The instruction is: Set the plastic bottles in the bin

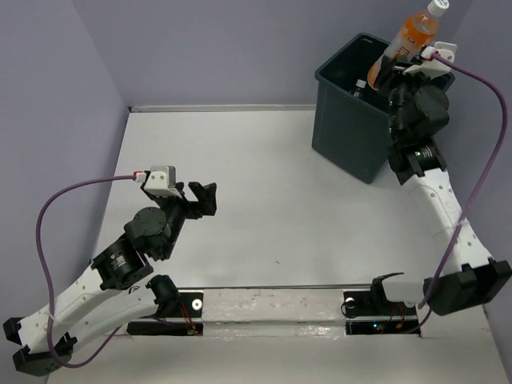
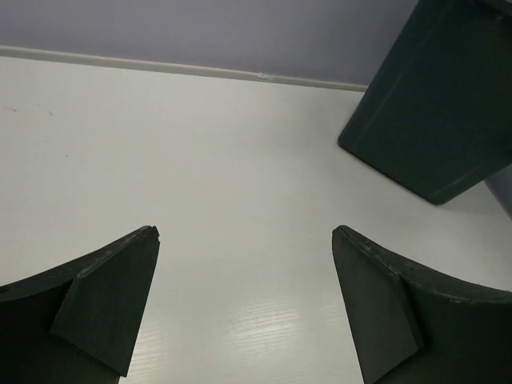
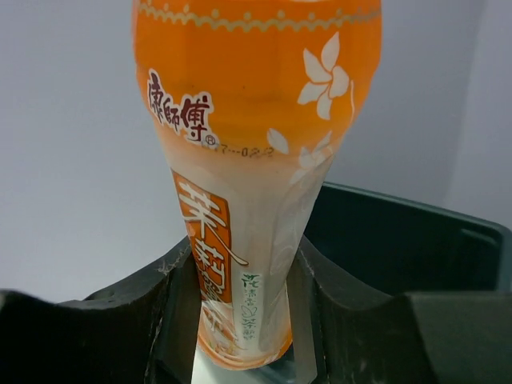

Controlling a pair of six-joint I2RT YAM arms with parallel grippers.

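Note:
An orange-labelled plastic bottle with a white cap sticks up at a tilt over the far right corner of the bin, a dark grey-green tub at the back right. My right gripper is shut on the bottle's lower end. In the right wrist view both fingers press the bottle at the right gripper, with the bin's rim behind. My left gripper is open above the bare table at the left. The left wrist view has nothing in the left gripper, and the bin stands far right.
The white table ends at a purple back wall, with another purple wall on the left. A metal rail with both arm bases runs along the near edge. The right arm reaches up over the bin's right side.

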